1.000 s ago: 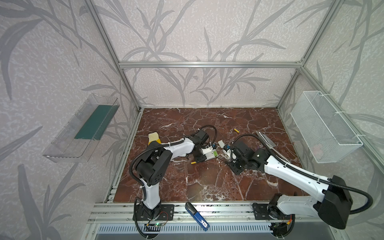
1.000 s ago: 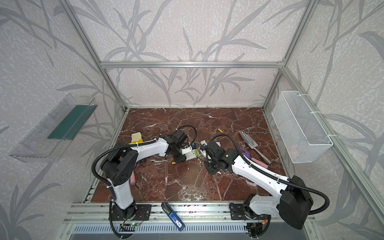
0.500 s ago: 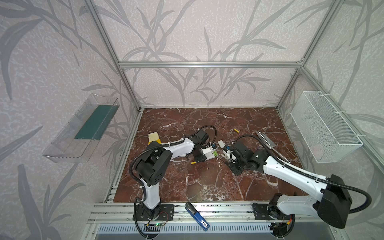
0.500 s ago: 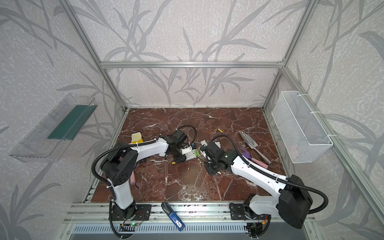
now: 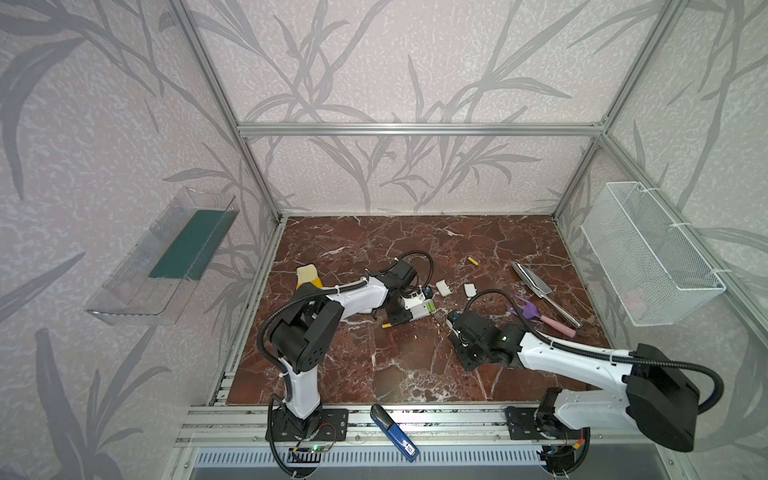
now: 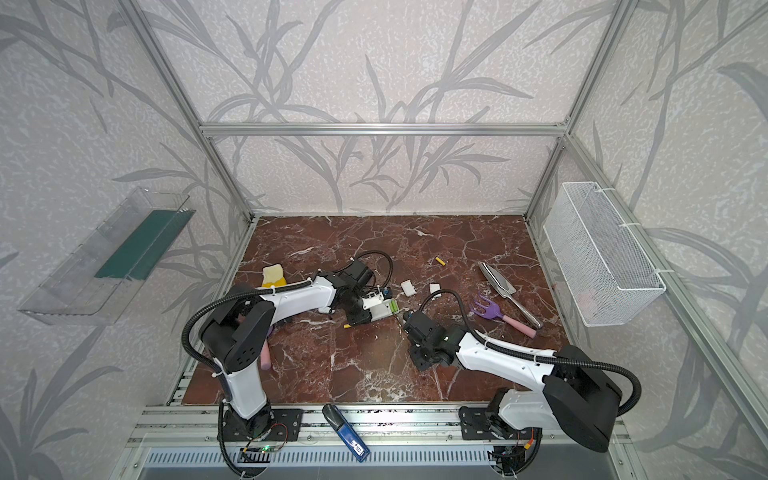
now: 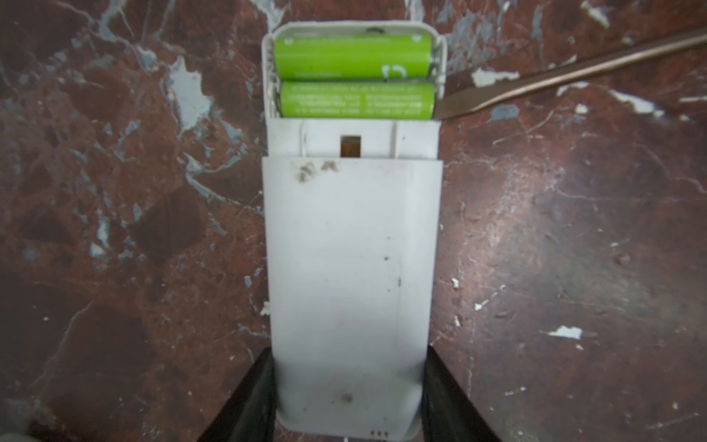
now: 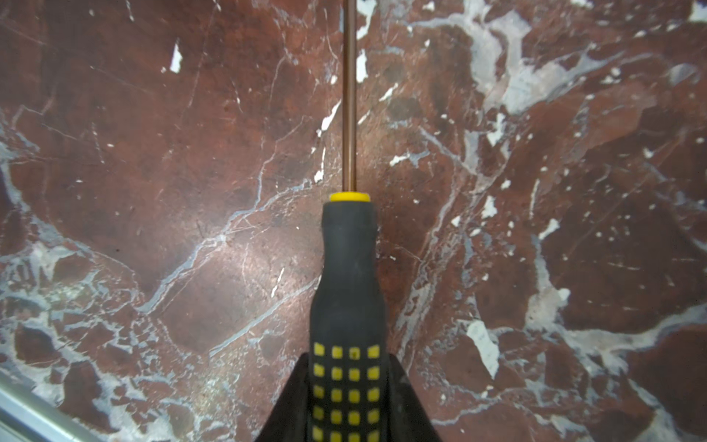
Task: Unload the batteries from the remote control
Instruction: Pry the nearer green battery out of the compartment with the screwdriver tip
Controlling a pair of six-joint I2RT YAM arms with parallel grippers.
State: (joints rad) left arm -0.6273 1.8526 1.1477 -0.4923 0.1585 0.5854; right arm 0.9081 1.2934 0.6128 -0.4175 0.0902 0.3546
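The red marble worktop [image 5: 395, 365] fills the lower middle of both top views. Just below the centre of the frame lies the white remote control [image 7: 350, 268], back side up with its battery compartment open. My left fingers [image 7: 254, 405] are closed about halfway, one pressed against each long side of the remote's closed end, and they hold it. To its right in both top views, my right fingers [image 8: 292, 417] are drawn in on the black-and-yellow handle of the screwdriver [image 8: 348, 306] and grip it. Its shaft points toward the remote, and the flat tip sits at the compartment's edge, by the end of one cell. The two green batteries [image 7: 352, 57] lie side by side inside the compartment. One yellow battery [image 5: 472, 260] lies loose, up and to the right of centre, well apart from the remote. A second yellow battery [image 5: 386, 326] lies just below my left fingers.
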